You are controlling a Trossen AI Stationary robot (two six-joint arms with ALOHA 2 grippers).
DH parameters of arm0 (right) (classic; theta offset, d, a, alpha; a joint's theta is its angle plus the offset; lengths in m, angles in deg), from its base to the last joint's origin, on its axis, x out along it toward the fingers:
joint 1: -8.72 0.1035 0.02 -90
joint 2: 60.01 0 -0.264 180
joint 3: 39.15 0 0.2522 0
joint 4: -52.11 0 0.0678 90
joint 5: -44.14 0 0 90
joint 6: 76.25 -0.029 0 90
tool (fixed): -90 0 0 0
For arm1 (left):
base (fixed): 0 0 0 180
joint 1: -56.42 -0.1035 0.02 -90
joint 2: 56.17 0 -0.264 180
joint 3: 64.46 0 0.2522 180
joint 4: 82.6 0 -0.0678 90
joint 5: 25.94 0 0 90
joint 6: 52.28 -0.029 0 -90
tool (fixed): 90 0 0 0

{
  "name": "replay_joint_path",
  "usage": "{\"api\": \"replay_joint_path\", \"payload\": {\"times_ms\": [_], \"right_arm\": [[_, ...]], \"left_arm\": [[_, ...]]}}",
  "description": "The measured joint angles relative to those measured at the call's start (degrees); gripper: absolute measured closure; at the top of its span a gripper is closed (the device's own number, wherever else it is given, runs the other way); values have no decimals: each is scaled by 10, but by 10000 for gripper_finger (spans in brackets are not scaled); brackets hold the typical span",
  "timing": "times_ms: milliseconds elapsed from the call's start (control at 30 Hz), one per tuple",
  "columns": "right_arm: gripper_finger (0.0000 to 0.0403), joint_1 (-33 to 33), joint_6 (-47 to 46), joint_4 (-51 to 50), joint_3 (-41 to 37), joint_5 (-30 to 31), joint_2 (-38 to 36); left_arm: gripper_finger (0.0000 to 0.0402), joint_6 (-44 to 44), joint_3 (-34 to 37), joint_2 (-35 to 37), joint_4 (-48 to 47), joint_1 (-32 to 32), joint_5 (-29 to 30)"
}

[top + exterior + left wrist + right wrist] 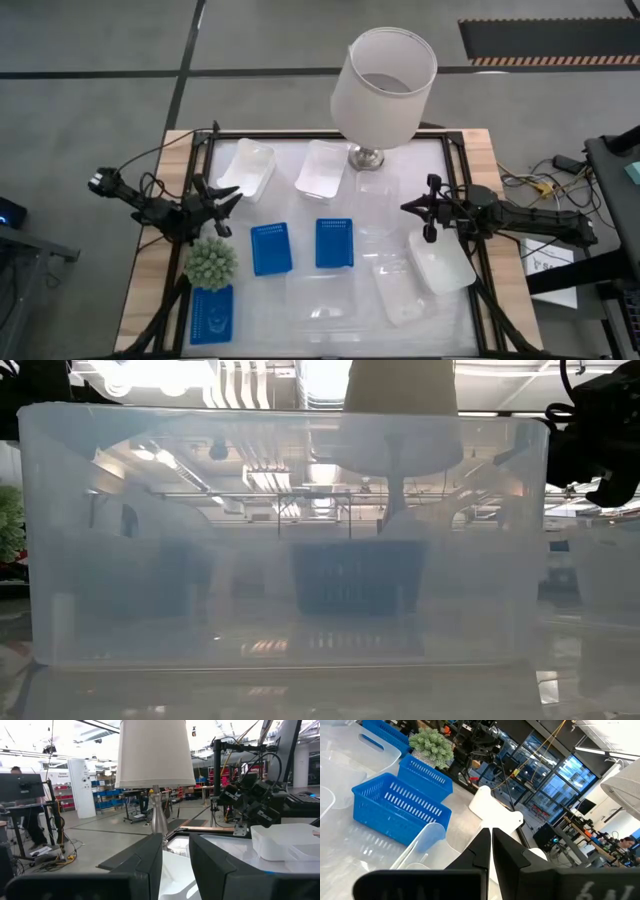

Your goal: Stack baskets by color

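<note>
Three blue mesh baskets lie on the table: two side by side in the middle [271,248] [334,242], one at the near left [211,314]. Two white baskets [246,168] [322,168] sit at the far side and a third [440,262] at the right. Clear baskets lie near the lamp [378,205] and along the near side [320,300] [400,290]. My left gripper [228,215] [175,855] hovers open at the table's left, with nothing between its fingers. At the right, my right gripper [408,207] [490,837] hovers shut and empty.
A tall lamp with a white shade [385,85] stands at the far middle of the table. A spiky green plant [211,260] sits at the near left, beside my left arm. One clear basket [280,530] fills the low view.
</note>
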Motion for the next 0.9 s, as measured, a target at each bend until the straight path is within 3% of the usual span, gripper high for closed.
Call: {"api": "replay_joint_path", "payload": {"times_ms": [567, 700, 900], "right_arm": [[392, 0, 0, 1, 0, 1, 0], [392, 0, 2, 8, 0, 45, 0], [392, 0, -32, 7, 0, 46, 0]], "left_arm": [[320, 0, 0, 0, 0, 0, 0], [320, 0, 0, 0, 0, 0, 0], [320, 0, 0, 0, 0, 0, 0]]}}
